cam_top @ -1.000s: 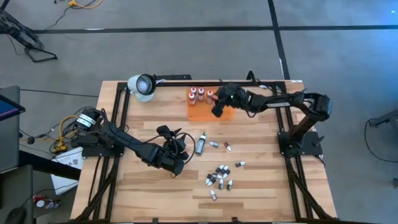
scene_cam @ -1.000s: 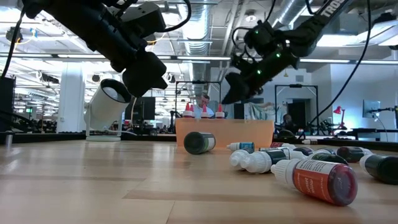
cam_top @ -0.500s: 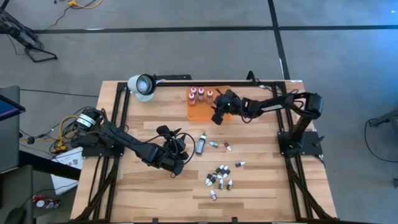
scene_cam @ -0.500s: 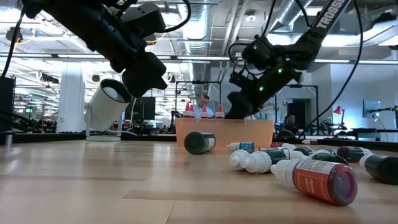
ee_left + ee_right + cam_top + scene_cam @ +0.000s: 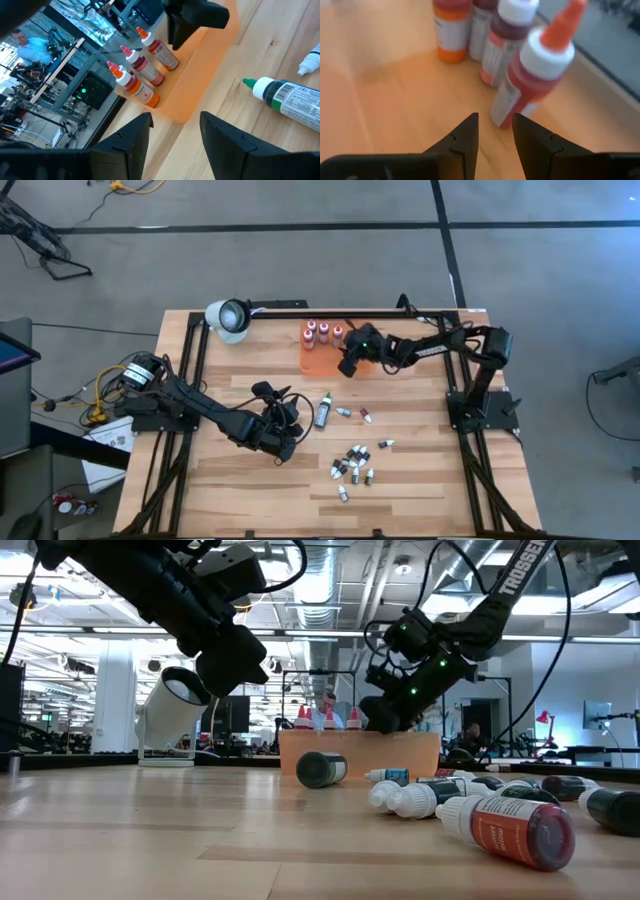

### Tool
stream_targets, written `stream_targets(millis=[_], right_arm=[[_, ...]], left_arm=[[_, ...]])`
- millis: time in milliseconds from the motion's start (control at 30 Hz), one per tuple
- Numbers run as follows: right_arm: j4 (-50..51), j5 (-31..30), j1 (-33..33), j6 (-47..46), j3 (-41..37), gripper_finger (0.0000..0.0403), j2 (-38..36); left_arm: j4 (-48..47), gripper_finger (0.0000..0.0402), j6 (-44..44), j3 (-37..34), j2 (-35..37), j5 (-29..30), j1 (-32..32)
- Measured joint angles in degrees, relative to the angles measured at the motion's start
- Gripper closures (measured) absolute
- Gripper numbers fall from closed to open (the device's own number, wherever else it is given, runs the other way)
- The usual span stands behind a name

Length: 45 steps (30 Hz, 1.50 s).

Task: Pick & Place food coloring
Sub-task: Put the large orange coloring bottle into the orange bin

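**Right gripper over the orange mat, bottles still strewn on the bench**

I have the right gripper (image 5: 347, 366) low over the near part of the orange mat (image 5: 322, 361), at the far middle of the bench (image 5: 230, 480). Its wrist view shows the two fingers (image 5: 465, 135) apart with a narrow gap and nothing between them, so it is released and empty. Just ahead of them stands a red bottle (image 5: 532, 75) with a white collar and orange tip, tilted a little, and behind it three more bottles (image 5: 480, 30) upright in a cluster on the mat.

From above I see four bottles (image 5: 322, 332) standing in a cluster at the mat's far left. In the low view the right gripper (image 5: 385, 712) hangs right at the mat's top edge, with the capped tips of the cluster (image 5: 325, 718) showing to its left.

The left gripper (image 5: 285, 430) hovers over the left middle of the bench, well apart from the mat. Its fingers (image 5: 132, 140) stand open with nothing between them. Past them I see the mat (image 5: 200, 75), four red and orange bottles (image 5: 142, 75) upright on it, and a green bottle (image 5: 280, 95) lying on the wood.

That green bottle (image 5: 322, 410) lies on its side near the bench's middle, just right of the left gripper. Two small droppers (image 5: 355, 414) lie beside it, and a heap of tiny dark and white droppers (image 5: 352, 462) sits nearer the front edge. A white lamp (image 5: 228, 317) stands at the far left corner.
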<state>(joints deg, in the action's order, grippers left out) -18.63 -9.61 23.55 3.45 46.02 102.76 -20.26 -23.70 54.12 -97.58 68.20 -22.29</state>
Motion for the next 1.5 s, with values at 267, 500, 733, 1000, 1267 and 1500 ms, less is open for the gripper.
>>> stream_targets(millis=[267,500,733,1000,1267,1500], right_arm=[[0.7,-1.1,0.2,-1.9,0.1,0.0297,-0.3],[-0.6,-1.3,1.4,-2.3,0.5,0.0297,-0.4],[0.6,-1.1,2.8,-3.0,2.4,0.0297,-0.5],[3.0,-0.8,2.8,-2.9,4.3,0.0297,-0.4],[5.7,-0.5,2.8,-3.0,4.3,0.0297,-0.4],[5.7,-0.2,3.1,-3.0,4.3,0.0297,-0.3]], left_arm=[[0.0,0.0233,0.0,0.0,0.0,0.0,0.2],[0.2,0.0233,0.0,0.0,0.0,0.0,0.2],[0.2,0.0233,0.0,0.0,0.0,0.0,0.2],[0.2,0.0233,0.0,0.0,0.0,0.0,0.2],[0.2,0.0233,0.0,0.0,0.0,-0.2,0.2],[0.3,0.0233,0.0,0.0,0.0,-0.2,0.2]])
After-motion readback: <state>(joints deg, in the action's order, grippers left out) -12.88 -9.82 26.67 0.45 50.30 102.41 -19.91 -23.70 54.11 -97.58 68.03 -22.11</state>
